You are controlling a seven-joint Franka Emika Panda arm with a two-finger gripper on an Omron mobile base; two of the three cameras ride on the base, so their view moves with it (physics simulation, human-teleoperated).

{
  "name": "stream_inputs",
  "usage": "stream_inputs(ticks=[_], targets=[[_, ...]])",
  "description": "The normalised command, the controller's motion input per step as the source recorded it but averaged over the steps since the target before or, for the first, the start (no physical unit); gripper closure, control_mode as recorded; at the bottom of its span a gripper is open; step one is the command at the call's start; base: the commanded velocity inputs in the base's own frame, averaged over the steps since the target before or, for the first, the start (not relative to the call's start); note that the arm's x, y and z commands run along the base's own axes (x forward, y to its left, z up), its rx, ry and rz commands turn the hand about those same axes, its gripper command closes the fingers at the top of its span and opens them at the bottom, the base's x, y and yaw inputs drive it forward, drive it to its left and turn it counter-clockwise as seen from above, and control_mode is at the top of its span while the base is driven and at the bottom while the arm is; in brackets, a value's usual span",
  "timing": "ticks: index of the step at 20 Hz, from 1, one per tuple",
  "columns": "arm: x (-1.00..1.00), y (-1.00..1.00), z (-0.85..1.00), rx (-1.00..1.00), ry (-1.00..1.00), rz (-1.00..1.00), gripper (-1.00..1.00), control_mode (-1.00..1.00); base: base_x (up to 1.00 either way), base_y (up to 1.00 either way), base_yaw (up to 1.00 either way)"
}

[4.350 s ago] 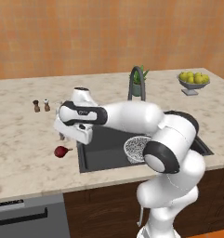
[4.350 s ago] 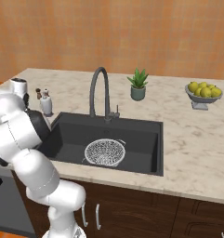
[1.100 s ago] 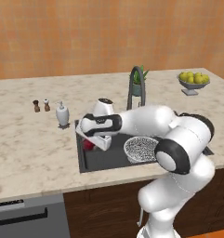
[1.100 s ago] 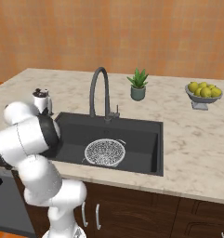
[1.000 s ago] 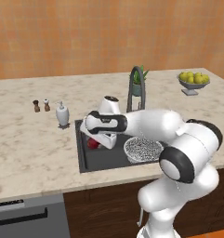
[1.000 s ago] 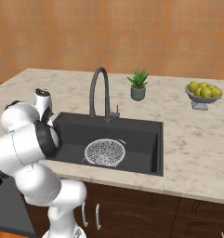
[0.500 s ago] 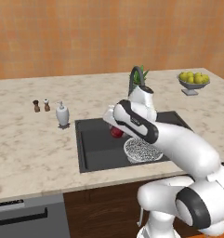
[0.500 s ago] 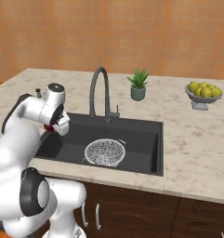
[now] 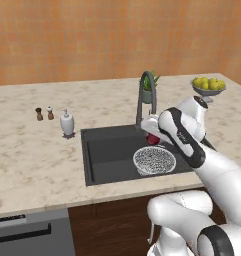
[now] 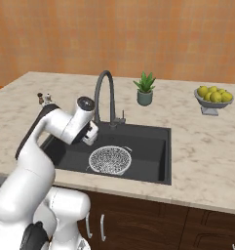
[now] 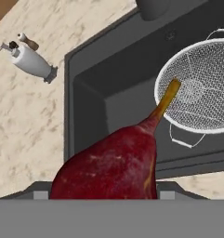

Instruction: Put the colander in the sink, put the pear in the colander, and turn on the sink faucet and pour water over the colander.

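The pear [image 11: 113, 167], dark red with a thin stem, fills the bottom of the hand view, and my gripper [image 9: 151, 133] is shut on it. It hangs over the sink [image 9: 109, 152], high above the basin and to the left of the colander [image 9: 154, 160]. The colander, a round speckled mesh bowl, sits on the basin floor toward the right and lies ahead of the pear's stem in the hand view [image 11: 201, 93]. The sink faucet [image 9: 144, 95] arches up right behind my gripper [image 10: 91, 133]. No water runs from it.
A white soap bottle [image 9: 67, 123] and two small shakers [image 9: 44, 113] stand on the counter left of the sink. A potted plant [image 10: 145, 89] sits behind the basin. At the far right stands a grey bowl of yellow fruit [image 10: 212, 100].
The arm has picked up the pear from the counter left of the sink and swung right with it across the basin to a spot high up, left of the colander. The colander has not moved.
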Motion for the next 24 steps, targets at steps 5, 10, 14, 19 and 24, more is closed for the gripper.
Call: stream_inputs(ticks=[5,10,14,19,24], targets=[[0.00,-0.87,0.01,0.10,-0.11,0.24,1.00,-1.00,0.00,0.00,0.00],[0.17,-0.87,0.00,0.10,-0.02,0.29,1.00,-1.00,0.00,0.00,0.00],[0.49,-0.76,-0.08,0.10,0.00,0.35,1.00,-1.00,0.00,0.00,0.00],[0.54,-0.54,-0.19,0.06,-0.03,0.30,1.00,-1.00,0.00,0.00,0.00],[0.41,-0.10,-0.37,0.00,-0.11,0.20,1.00,-1.00,0.00,0.00,0.00]])
